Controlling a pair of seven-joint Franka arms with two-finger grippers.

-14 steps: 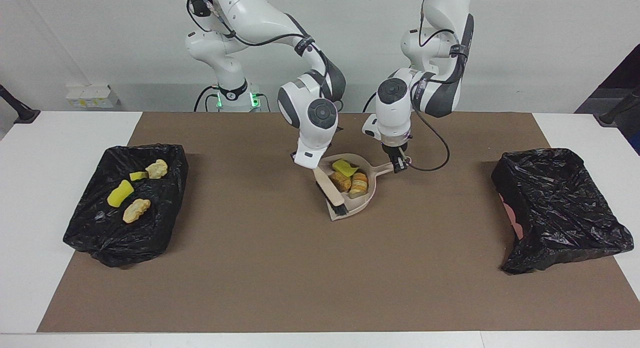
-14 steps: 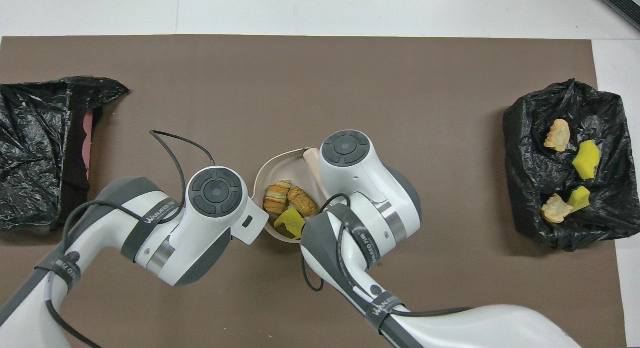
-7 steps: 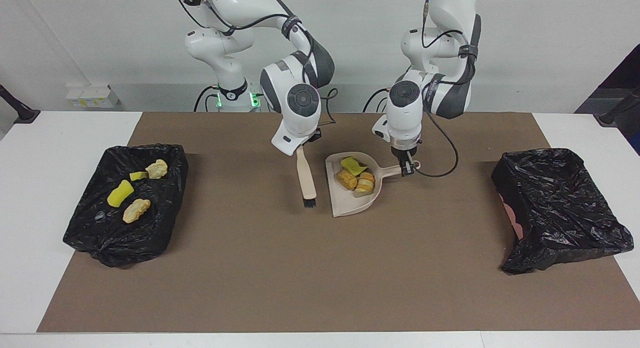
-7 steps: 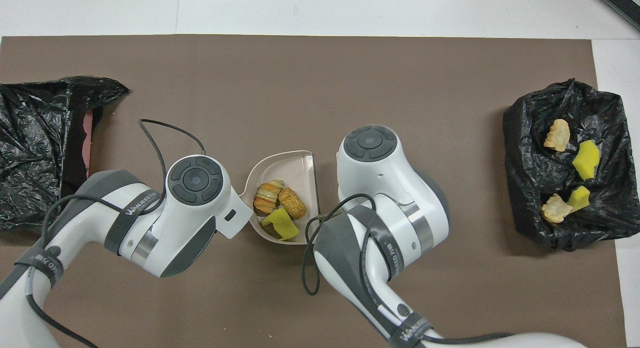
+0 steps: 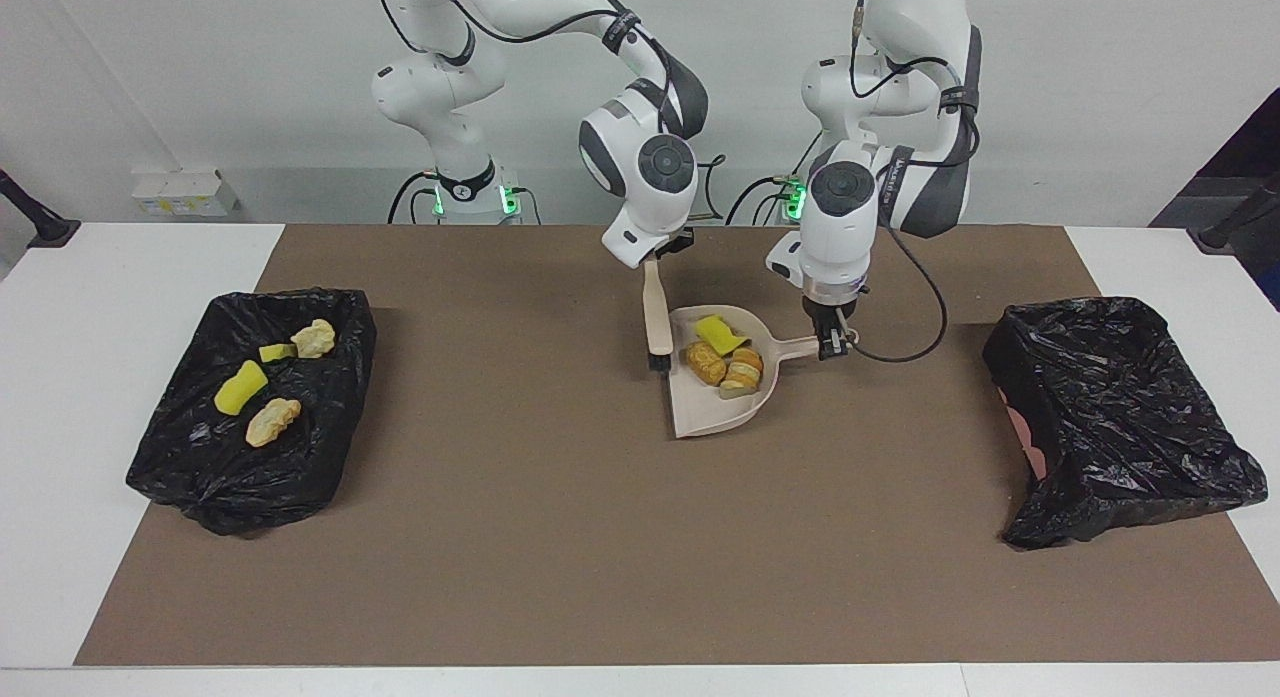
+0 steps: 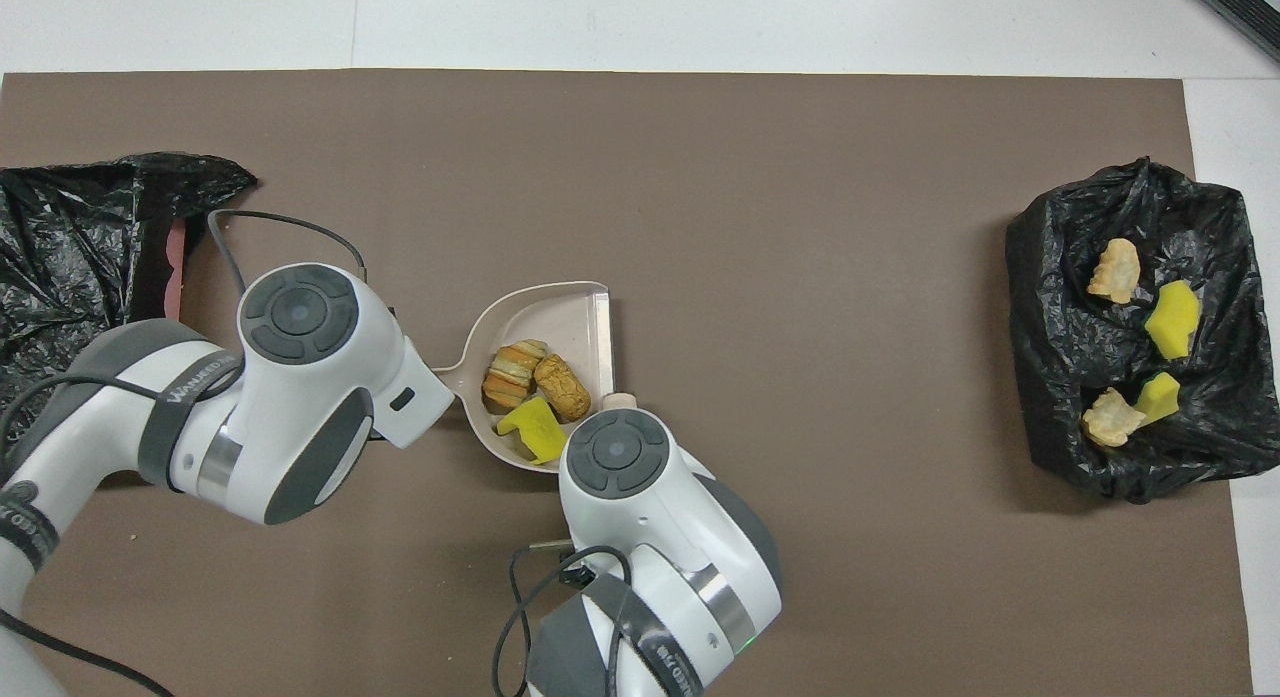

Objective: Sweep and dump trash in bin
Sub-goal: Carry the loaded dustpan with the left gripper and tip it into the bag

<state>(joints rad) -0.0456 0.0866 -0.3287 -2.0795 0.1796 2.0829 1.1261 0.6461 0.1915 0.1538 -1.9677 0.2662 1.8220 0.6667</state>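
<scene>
Three scraps of trash [image 5: 727, 357] — a yellow sponge chunk and two tan-orange bread-like lumps — lie in the beige dustpan [image 5: 705, 412], which the left gripper [image 5: 829, 345] holds by its handle with fingers clamped, mid-mat. Four more scraps [image 5: 268, 382] sit in the black-lined bin [image 5: 190, 467] at the right arm's end of the table, while another black-lined bin [image 5: 1120, 447] sits at the left arm's end. Fingers pinched on its handle, the right gripper [image 5: 655, 260] holds the brush [image 5: 657, 322] hanging bristles-down just beside the dustpan.
</scene>
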